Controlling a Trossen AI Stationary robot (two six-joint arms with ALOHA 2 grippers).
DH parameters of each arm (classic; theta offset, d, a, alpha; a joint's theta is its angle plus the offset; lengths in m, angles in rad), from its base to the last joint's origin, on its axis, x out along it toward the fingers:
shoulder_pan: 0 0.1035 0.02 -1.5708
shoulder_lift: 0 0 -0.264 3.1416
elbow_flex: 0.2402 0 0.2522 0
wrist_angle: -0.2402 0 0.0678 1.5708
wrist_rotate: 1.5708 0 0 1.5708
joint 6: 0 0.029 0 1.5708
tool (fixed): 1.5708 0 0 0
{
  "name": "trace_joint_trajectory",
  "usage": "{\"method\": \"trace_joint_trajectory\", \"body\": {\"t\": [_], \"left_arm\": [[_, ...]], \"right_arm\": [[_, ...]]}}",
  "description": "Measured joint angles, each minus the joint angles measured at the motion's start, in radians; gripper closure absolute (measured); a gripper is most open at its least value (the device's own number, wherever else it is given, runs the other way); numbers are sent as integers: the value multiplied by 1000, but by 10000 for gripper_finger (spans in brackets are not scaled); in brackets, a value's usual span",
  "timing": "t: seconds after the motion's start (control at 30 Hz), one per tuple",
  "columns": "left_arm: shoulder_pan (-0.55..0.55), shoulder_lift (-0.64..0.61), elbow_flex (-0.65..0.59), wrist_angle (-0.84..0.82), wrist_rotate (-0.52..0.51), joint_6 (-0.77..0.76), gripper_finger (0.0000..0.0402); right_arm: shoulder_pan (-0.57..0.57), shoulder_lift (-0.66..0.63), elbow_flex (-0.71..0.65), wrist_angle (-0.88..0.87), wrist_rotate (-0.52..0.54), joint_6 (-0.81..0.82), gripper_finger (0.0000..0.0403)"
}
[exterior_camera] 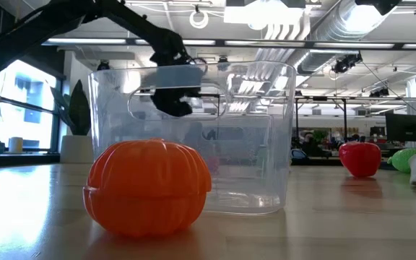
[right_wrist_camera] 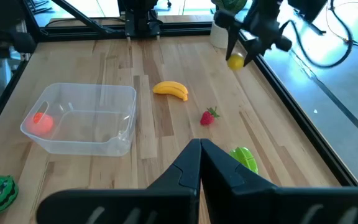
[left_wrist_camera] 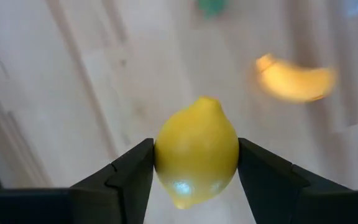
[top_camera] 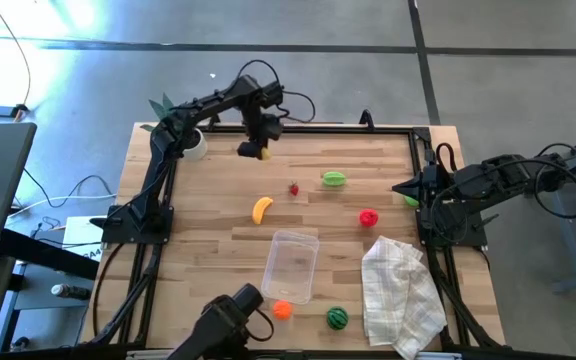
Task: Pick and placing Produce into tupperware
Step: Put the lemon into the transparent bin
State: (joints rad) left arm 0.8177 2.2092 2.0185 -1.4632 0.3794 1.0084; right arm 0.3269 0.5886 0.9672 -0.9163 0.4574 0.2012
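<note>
Lemon held aloft in the left gripper, tupperware empty at the table's near middle.

Gripped between the two dark fingers of the left gripper [left_wrist_camera: 196, 163] is a smooth yellow toy lemon [left_wrist_camera: 196, 159], carried above the far part of the wooden slatted table [top_camera: 218, 200]. The clear rectangular plastic tupperware tub [top_camera: 292, 265] is seen standing open and empty, with a ribbed orange toy fruit [top_camera: 282, 310] just beside its near end, outside it. A curved yellow toy banana [top_camera: 261, 209] and a small red strawberry [top_camera: 294, 188] are laid between lemon and tub. The right gripper [right_wrist_camera: 200, 149] is kept at the table's right edge, its jaws pressed shut on nothing, a pale green toy vegetable [right_wrist_camera: 245, 158] lying just beside it.
</note>
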Motion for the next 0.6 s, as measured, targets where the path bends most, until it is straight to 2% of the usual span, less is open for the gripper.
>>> {"method": "trace_joint_trajectory", "body": {"t": [0.13, 0.33, 0.6], "left_arm": [[-2, -1, 118, -113, 131, -24, 204], [-31, -46, 245, -104, 303, -127, 200], [-180, -145, 336, -105, 297, -238, 198]], "right_arm": [[0, 0, 0, 0, 0, 0, 403], [0, 0, 0, 0, 0, 0, 403], [0, 0, 0, 0, 0, 0, 403]]}}
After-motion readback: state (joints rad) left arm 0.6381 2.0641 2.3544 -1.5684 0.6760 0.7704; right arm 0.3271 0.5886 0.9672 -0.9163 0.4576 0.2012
